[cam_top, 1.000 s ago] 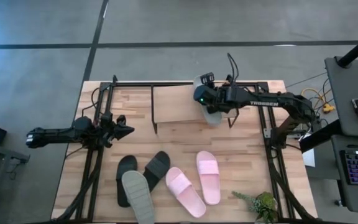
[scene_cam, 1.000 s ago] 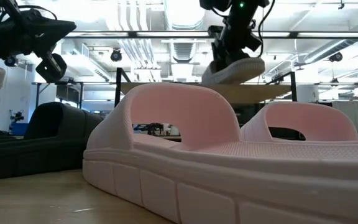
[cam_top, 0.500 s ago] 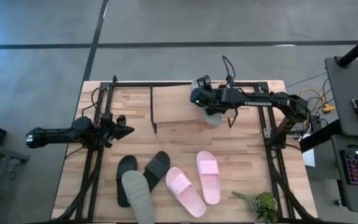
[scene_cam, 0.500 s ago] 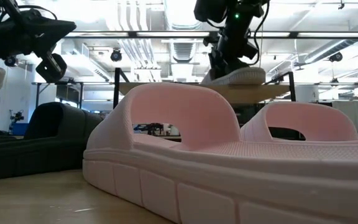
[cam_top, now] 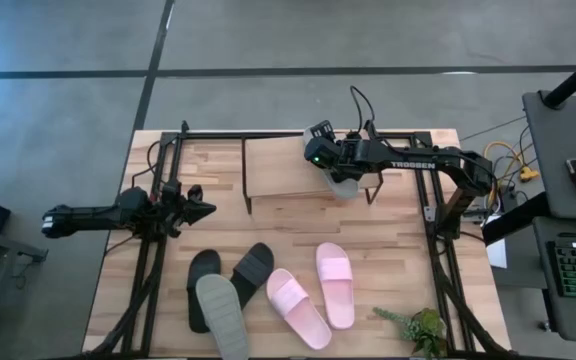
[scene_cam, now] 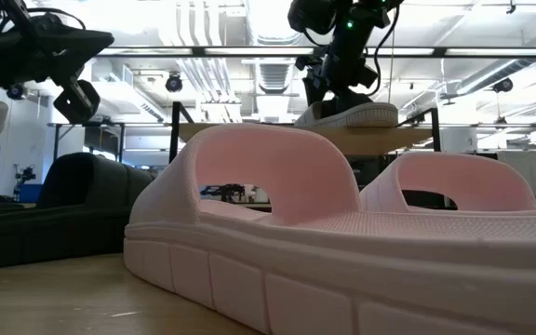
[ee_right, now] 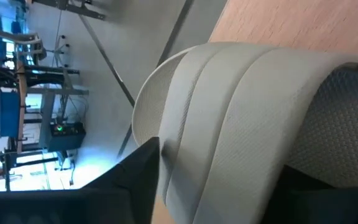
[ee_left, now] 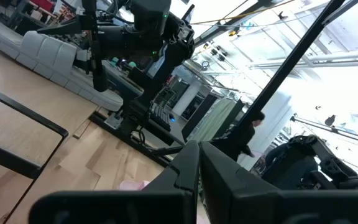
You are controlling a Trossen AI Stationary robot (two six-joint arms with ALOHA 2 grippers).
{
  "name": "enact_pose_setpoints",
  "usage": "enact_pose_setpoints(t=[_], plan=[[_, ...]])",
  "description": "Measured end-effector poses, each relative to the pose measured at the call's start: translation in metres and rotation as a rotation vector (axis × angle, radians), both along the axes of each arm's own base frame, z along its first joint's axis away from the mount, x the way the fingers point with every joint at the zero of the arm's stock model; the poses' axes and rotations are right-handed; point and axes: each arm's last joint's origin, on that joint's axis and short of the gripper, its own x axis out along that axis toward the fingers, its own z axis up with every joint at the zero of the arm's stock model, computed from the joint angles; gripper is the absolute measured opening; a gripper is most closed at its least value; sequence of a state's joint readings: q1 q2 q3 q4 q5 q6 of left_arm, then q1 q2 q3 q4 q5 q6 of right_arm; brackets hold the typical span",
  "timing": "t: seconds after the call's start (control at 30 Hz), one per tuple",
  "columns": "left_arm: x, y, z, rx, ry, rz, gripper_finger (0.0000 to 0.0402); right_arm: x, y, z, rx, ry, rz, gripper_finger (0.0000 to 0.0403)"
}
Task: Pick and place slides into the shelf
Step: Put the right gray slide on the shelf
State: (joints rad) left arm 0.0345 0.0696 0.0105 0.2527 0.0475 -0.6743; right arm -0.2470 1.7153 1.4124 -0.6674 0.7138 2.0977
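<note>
One pale grey-green slide (cam_top: 344,187) lies sole down on the wooden top of the shelf (cam_top: 278,170), near its right end. In the low view this slide (scene_cam: 350,115) sits level on the plank (scene_cam: 389,137). My right gripper (cam_top: 333,172) stands over it, open, with one finger on each side of its strap (ee_right: 229,112). On the near half of the table lie a black pair (cam_top: 230,279), the other grey-green slide (cam_top: 222,315) and a pink pair (cam_top: 315,293). My left gripper (cam_top: 206,211) hovers shut at the table's left, holding nothing. My right gripper comes at the slide from above, slanting down. One finger (ee_right: 138,177) stands at one edge of the wide strap and the other at the opposite edge. I cannot tell whether they touch it. The slide rests on the shelf top by its sole.
A large black metal frame runs along the table's left side (cam_top: 153,260), right side (cam_top: 440,260) and far edge. A small green plant (cam_top: 423,330) stands at the near right corner. Bare wood lies between the shelf and the slides on the table.
My right gripper has gone down and a little toward the table's far left over the shelf. The grey-green slide, which hung tilted above the plank, now lies level on the shelf top.
</note>
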Motion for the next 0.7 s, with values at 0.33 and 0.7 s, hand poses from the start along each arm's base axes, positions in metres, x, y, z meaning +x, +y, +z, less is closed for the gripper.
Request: enact_pose_setpoints(t=[0.33,0.7], plan=[[0.0,0.0,0.0,0.0,0.0,0.0,0.0,-0.002,0.005,0.013,0.036,-0.006,0.091,0.0216],[0.0,0.0,0.0,0.0,0.0,-0.001,0.0,-0.02,0.022,0.047,0.081,0.167,0.337,0.0216]])
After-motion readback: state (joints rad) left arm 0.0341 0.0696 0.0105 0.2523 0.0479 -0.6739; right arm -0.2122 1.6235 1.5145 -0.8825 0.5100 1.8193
